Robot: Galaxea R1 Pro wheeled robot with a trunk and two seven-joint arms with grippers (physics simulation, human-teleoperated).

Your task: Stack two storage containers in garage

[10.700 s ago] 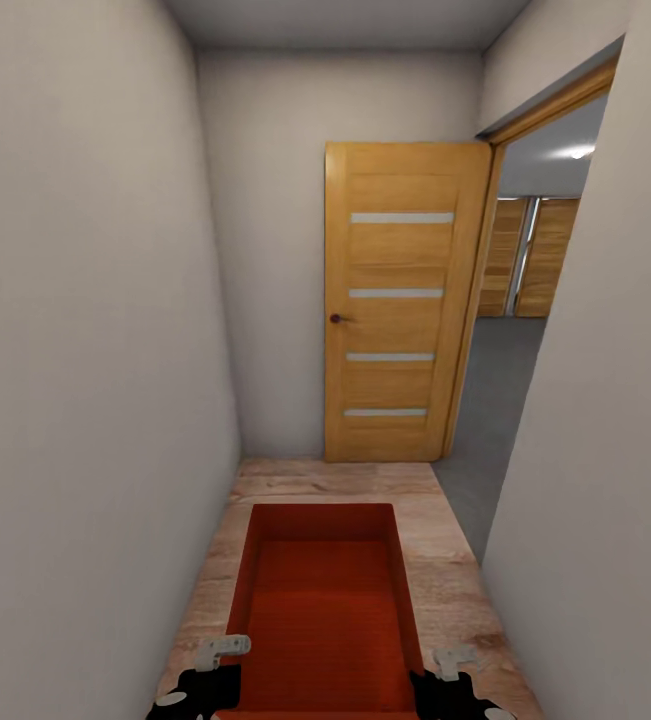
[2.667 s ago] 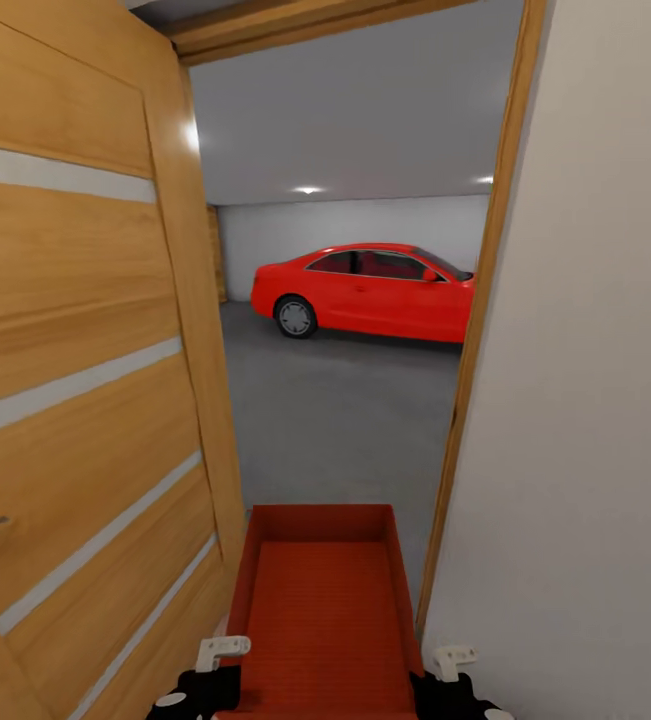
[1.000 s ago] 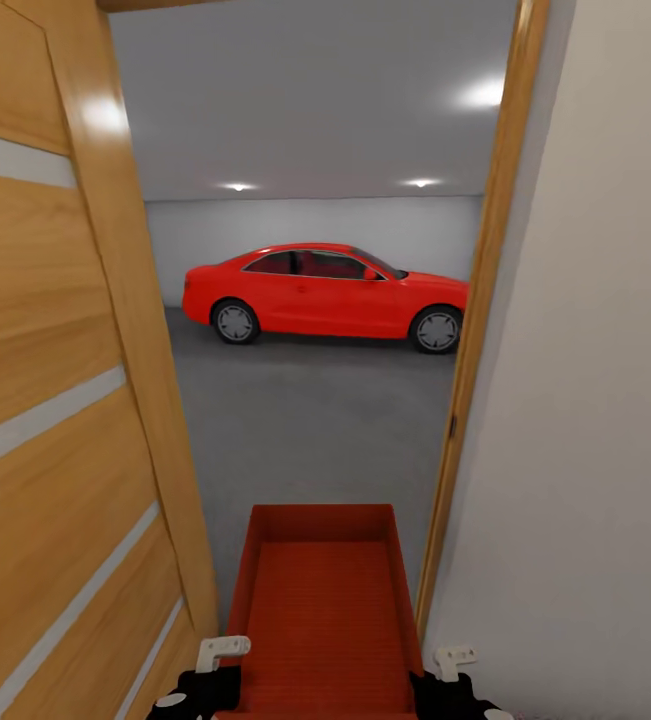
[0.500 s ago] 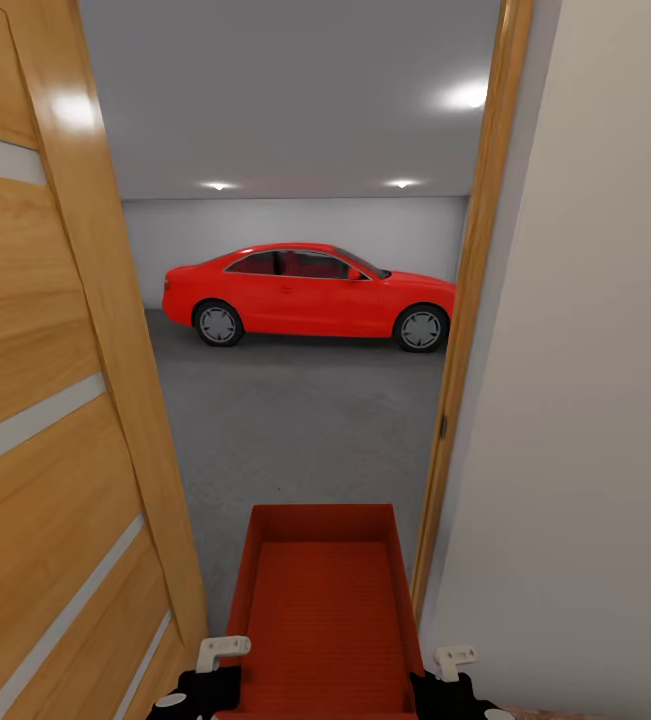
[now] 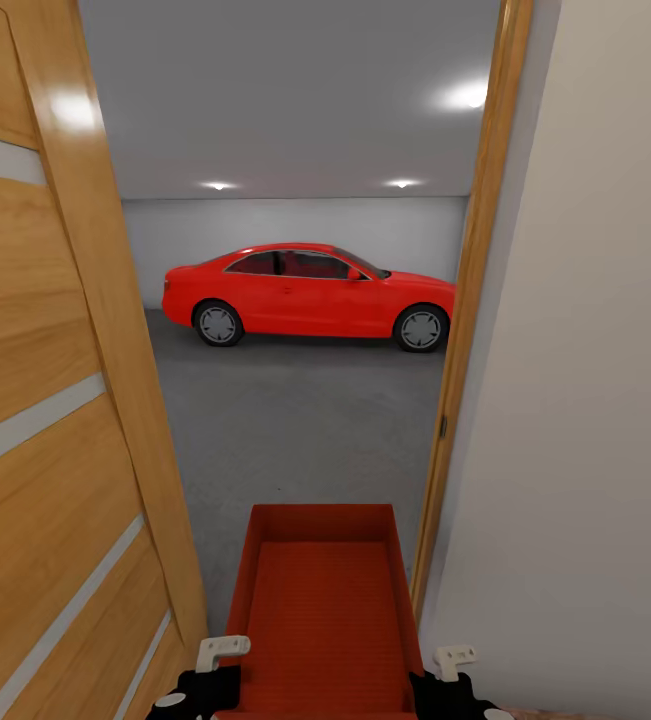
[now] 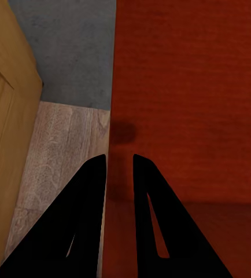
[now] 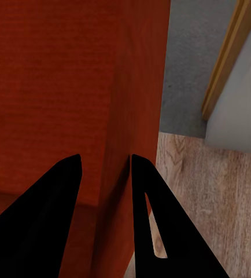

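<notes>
Nothing has shifted in the last half second: I'm paused at the garage doorway with one container (image 5: 327,600) carried low in front.

It looks a light, stiff, smooth-walled bin, so I grip its long side walls: left fingers (image 6: 120,168) and right fingers (image 7: 105,168) each clamp a wall. Door (image 5: 55,400) is just left of the container, door frame (image 5: 465,330) just right, red car (image 5: 310,292) well beyond.

Doorway onto the garage

An open wooden door (image 5: 55,400) stands left and a white wall (image 5: 585,400) right; beyond lie the grey floor (image 5: 305,420), a red car (image 5: 305,295) (side-on), and round ceiling lights (image 5: 462,96).
</notes>
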